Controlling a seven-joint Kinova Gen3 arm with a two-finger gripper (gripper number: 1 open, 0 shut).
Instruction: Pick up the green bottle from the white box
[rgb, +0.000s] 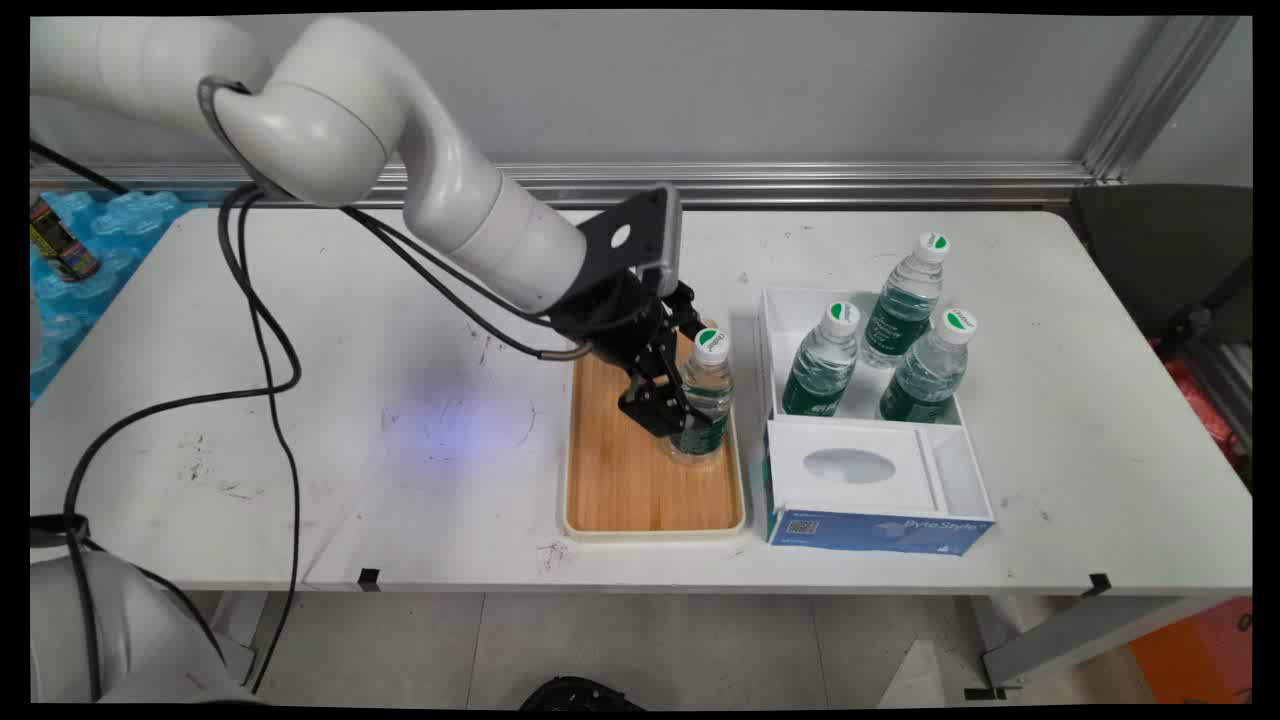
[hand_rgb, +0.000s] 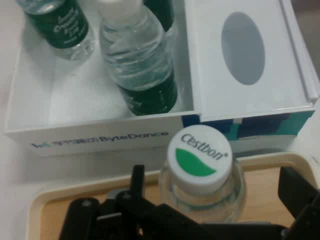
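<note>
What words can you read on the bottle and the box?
"Cestbon" on the white and green cap of the bottle between the jaws.
"ByteDance" on the white box's side; the signs before it are too blurred.
Green bottle labels in the box: too blurred to read.

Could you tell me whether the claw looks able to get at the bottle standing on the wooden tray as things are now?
Probably yes: the claw already flanks the bottle on the wooden tray, with nothing between them.
</note>
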